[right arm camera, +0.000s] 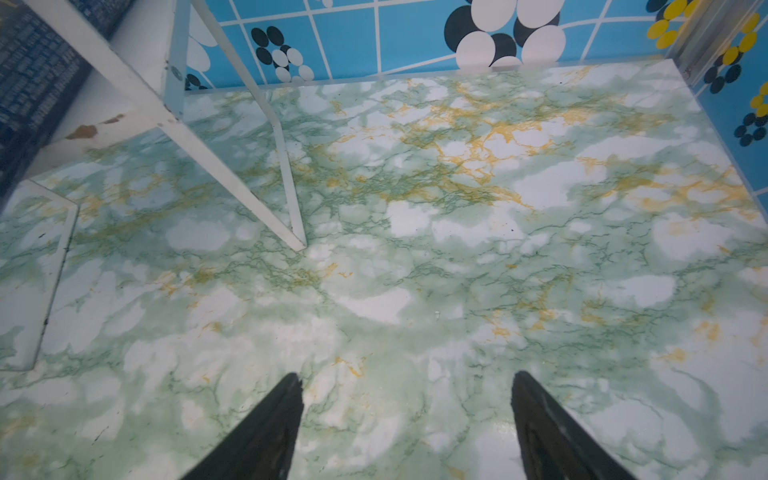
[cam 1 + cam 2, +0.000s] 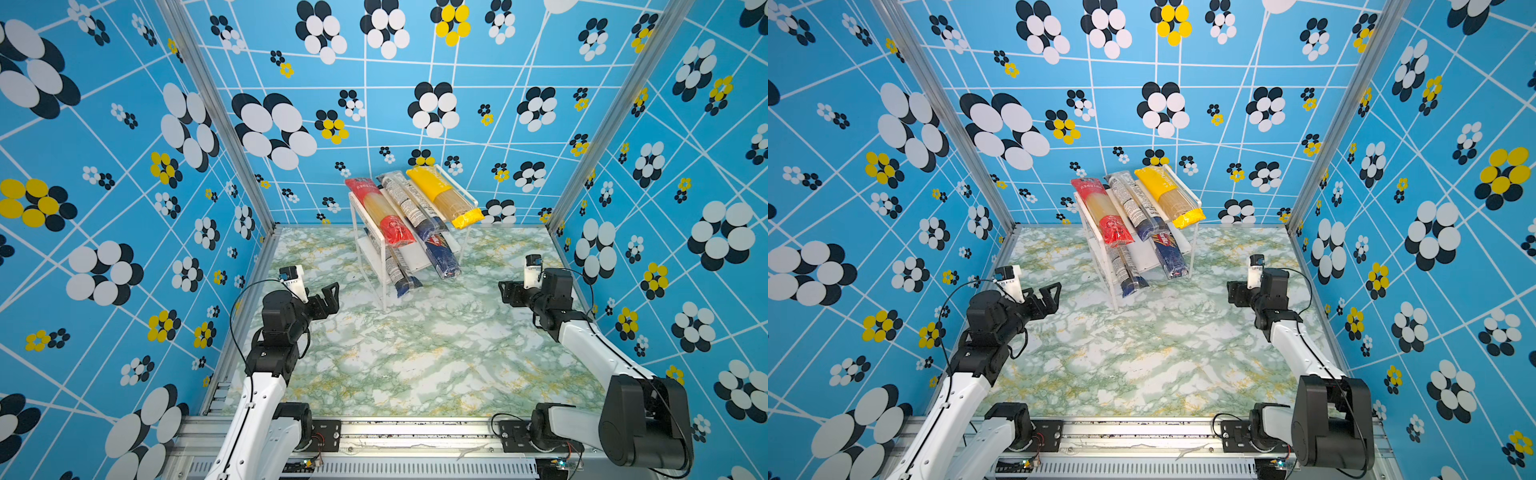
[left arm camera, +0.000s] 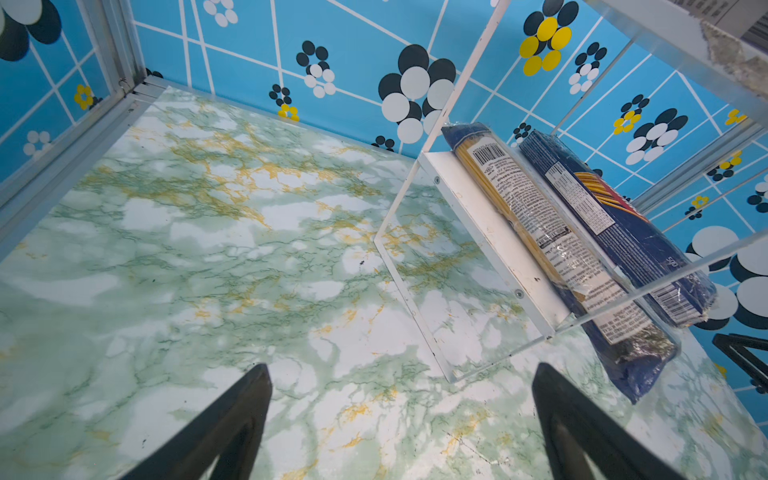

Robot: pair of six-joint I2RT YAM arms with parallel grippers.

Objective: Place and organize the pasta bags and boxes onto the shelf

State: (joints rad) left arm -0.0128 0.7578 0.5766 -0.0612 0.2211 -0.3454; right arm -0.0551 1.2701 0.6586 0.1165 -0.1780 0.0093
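Lower left in both top views, left tool (image 2: 331, 296) hangs over the table (image 2: 415, 357), jaws apart and empty. Its wrist view shows both fingers (image 3: 232, 419) wide, with bare marble between them. Lower right, right tool (image 2: 508, 293) is the same: jaws apart, nothing held. Both are well apart from the shelf (image 2: 411, 257), upper centre.

All five packs are on it.
- **Top tier:** red pack (image 2: 384, 214), upper clear pack (image 2: 409, 201) and yellow pack (image 2: 446, 195) lie side by side, slanted, near ends hanging over the front edge.
- **Bottom tier:** lower clear pack (image 2: 400, 272) lies apart from navy box (image 2: 444, 257), both poking out past the front.

Placing looks done; likely only tidying is left. If tidying, nudge the overhanging ends inward along their length, slowly, one pack at a time. Shelf looks light and may slide, so brace it with the other tool.

In the way: the see-through front frame (image 3: 631, 296) crosses the bottom packs and is easy to clip. Top tier leaves little room over the bottom one. No loose pack seen on the table.
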